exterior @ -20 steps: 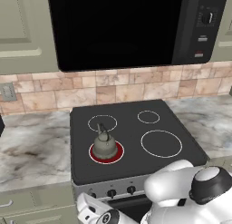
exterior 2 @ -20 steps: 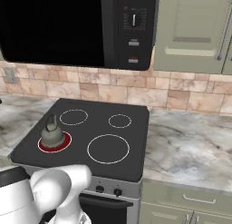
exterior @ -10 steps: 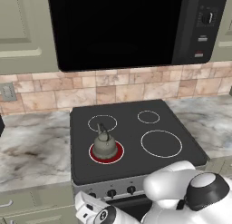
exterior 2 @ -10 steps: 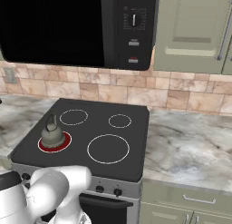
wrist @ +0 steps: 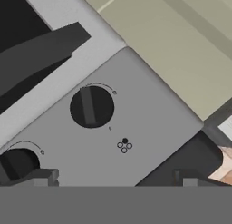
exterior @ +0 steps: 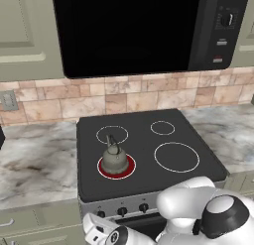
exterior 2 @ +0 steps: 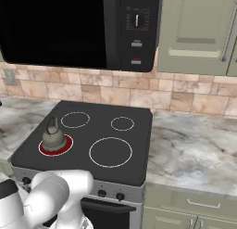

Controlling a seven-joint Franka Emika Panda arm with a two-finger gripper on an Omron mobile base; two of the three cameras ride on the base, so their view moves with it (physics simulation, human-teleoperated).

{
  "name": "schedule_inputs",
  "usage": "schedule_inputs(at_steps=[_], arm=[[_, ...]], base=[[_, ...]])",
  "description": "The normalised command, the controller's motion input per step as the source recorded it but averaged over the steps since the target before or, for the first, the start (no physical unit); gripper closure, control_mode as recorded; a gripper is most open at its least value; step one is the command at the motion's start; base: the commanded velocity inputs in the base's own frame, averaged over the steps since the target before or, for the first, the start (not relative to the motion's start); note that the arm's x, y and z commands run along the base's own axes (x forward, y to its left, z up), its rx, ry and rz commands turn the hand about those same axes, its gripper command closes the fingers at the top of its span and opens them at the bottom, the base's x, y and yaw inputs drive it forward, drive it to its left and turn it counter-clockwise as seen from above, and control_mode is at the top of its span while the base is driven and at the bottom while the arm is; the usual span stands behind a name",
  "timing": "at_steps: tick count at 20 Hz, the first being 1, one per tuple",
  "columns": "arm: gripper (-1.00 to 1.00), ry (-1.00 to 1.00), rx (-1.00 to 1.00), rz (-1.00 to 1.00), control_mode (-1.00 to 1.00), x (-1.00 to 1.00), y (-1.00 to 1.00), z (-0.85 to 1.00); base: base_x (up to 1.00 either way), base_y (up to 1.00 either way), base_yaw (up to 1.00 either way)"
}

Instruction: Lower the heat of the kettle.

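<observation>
The grey-olive kettle (exterior: 114,158) (exterior 2: 53,137) stands upright on the stove's front-left burner (exterior: 117,168), which glows red under it. My gripper (wrist: 115,177) hangs low in front of the stove's grey control panel (wrist: 136,128), well below the kettle. It is open, with nothing between its fingertips (wrist: 43,177). A round dark knob (wrist: 91,107) lies just ahead of it, and a second knob (wrist: 18,163) sits by the left fingertip. In the left base view my hand (exterior: 106,234) shows below the panel's row of knobs (exterior: 122,211).
The black cooktop (exterior: 198,162) has three other unlit burners. A dark microwave (exterior: 134,30) hangs above it. Marble counters (exterior: 34,159) (exterior 2: 194,149) flank the stove, with green cabinet doors (exterior 2: 199,28) above. The dark oven handle (wrist: 41,48) crosses the hand view.
My arm's elbow has sunk a little in front of the stove. The kettle and the open jaws are unchanged.
</observation>
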Motion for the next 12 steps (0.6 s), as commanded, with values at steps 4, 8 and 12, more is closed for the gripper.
schedule_inputs(at_steps=[4, 8, 12], arm=[[-1.00, 0.00, 0.00, 0.03, -1.00, 0.00, 0.00, -0.13], [-1.00, 0.00, 0.00, 0.02, -1.00, 0.03, 0.00, -0.10], [-1.00, 0.00, 0.00, 0.02, -1.00, 0.05, 0.00, -0.12]], base=[[0.00, 0.00, 0.00], [0.00, 0.00, 0.00], [0.00, 0.00, 0.00]])
